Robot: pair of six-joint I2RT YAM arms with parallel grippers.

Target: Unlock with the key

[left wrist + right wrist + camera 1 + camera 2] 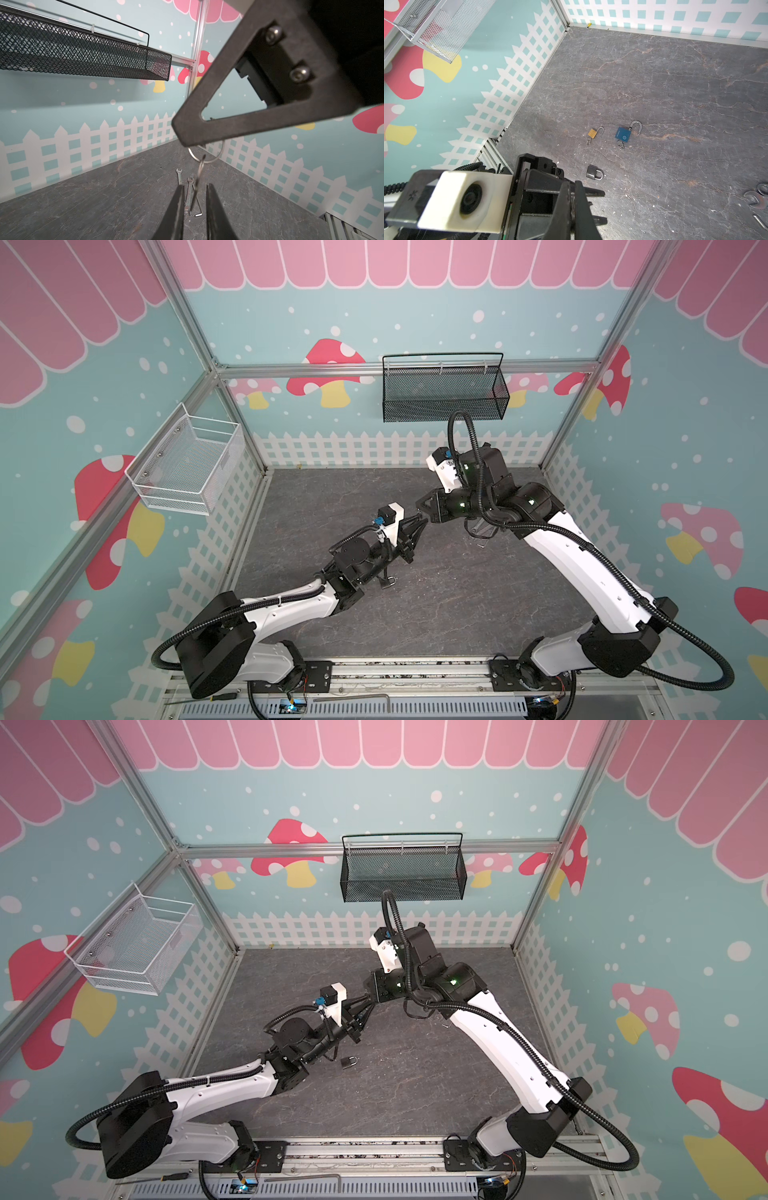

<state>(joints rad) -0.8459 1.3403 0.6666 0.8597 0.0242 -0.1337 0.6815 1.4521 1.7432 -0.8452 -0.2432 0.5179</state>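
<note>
Key [194, 196] hangs low-centre in the left wrist view, its ring [204, 156] clamped in the right gripper [572, 199], between the parted fingers of the left gripper [195, 187]. Gold padlock [592, 133] and blue padlock [623, 135] lie open. Black padlock [593, 172], lower centre in the right wrist view, looks locked, so it is probably the one left to do.

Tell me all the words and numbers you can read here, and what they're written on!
Blue padlock: small white print and a round logo on its face, too small to read.
Brass padlock: a faint mark on its face, too blurred to read.
Nothing else shows words or numbers that can be read.
</note>
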